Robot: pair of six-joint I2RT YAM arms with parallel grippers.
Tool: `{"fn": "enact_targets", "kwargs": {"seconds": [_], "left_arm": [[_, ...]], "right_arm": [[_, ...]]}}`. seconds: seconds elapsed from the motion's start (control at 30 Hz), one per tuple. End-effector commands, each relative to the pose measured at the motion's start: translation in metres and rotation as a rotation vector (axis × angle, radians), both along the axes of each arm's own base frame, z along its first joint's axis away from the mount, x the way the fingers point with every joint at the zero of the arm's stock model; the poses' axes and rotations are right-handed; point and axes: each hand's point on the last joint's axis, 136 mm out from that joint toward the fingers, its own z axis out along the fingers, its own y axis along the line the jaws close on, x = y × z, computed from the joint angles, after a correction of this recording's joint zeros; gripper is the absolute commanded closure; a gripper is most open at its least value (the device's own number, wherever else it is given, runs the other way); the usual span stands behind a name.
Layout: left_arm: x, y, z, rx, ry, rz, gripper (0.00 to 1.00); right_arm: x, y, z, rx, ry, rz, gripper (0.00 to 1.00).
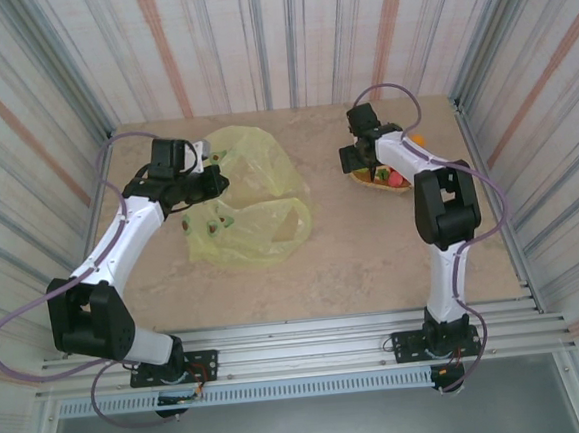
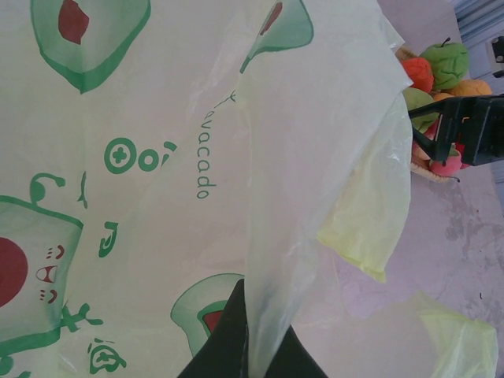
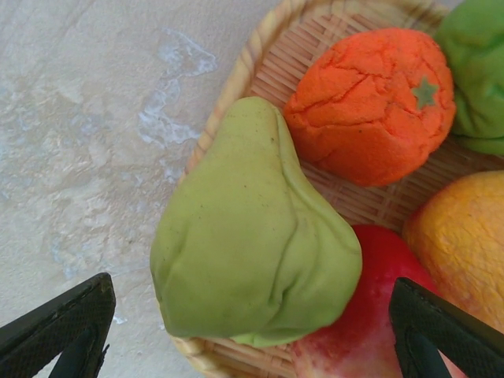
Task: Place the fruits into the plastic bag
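The left gripper (image 2: 252, 346) is clenched on a fold of the plastic bag (image 2: 157, 173), which lies crumpled on the left of the tabletop (image 1: 373, 260). The right gripper (image 3: 252, 339) hangs spread wide over the fruits (image 1: 395, 176), among them a green pear (image 3: 252, 236) and an orange (image 3: 370, 102), in a woven tray (image 3: 260, 63) at the right rear. The tabletop is mottled beige, like stone. Striped corrugated walls (image 1: 255, 39) enclose it.

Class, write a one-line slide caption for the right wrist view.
Open right gripper hovering above a green pear-shaped toy fruit beside an orange toy fruit in a woven tray.
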Motion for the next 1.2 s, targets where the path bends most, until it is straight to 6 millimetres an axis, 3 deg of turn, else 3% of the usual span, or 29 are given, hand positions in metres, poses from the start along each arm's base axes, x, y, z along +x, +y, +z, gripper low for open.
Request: {"fn": "enact_targets", "kwargs": {"seconds": [0.0,0.63,1.17], "left_arm": [[-0.001,0.000,0.000,-0.030,0.011,-0.001,1.00],[0.000,0.003,0.001,-0.042,0.015,0.004,1.00],[-0.001,0.004,0.002,-0.050,0.016,0.003,1.00]], "right_arm": [[0.002,-0.006,-0.004,-0.051,0.029,0.021,0.09],[0.012,-0.004,-0.025,-0.086,0.075,0.067,0.21],[0.014,0.000,-0.005,-0.063,0.038,0.079,0.36]]}}
